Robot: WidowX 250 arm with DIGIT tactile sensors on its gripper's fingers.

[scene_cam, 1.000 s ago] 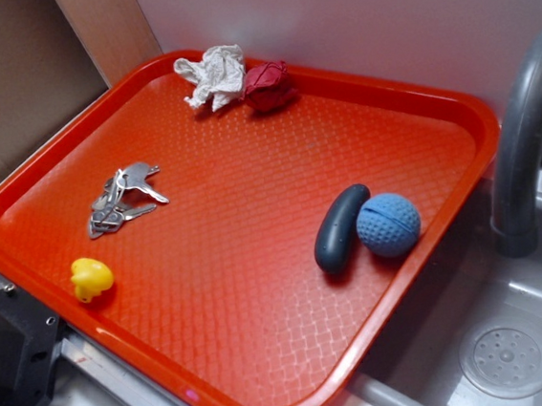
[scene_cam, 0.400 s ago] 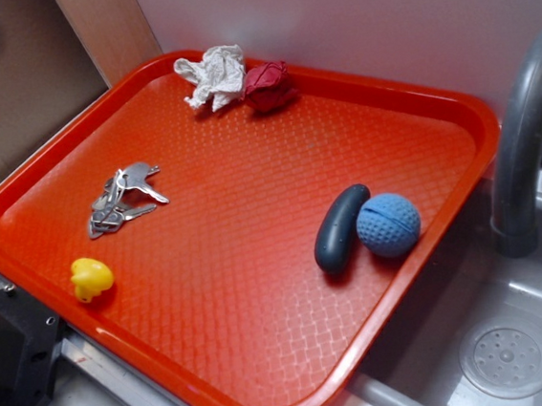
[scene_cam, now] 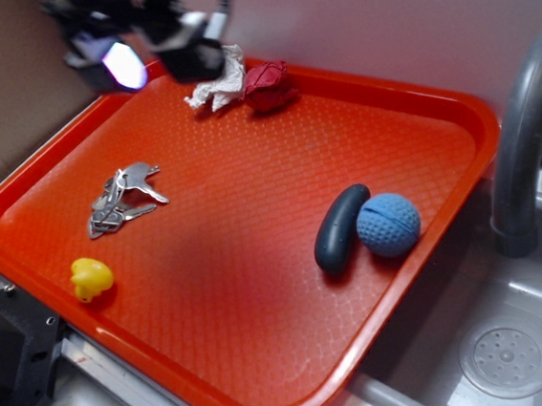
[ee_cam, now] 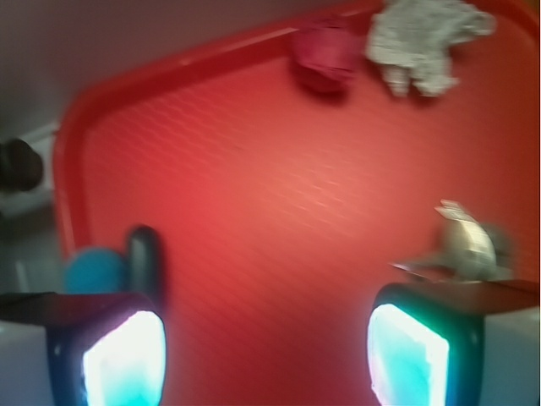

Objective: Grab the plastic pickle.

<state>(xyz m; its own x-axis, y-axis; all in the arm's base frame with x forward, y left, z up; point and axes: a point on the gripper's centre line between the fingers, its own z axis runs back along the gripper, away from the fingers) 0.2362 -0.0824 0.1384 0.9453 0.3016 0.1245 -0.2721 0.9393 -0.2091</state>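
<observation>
Since the pickle [scene_cam: 341,229] lies on the tray [scene_cam: 268,376] toward its right edge, touching the blue ball [scene_cam: 388,224] along its right side, the approach looks best made from above with the jaws set across the pickle's short width, not along its length. One finger would have to come down between pickle and ball, which is the tight spot; favouring the lower end, where the ball curves away, should give more room and keep the ball from rolling. Well apart from it, the gripper [scene_cam: 145,44] hangs blurred over the tray's far-left corner, near the white cloth [scene_cam: 216,76]. From the wrist view its fingers [ee_cam: 127,355] stand wide apart with nothing between them, the pickle [ee_cam: 145,258] showing just above the left one beside the ball [ee_cam: 93,271]
</observation>
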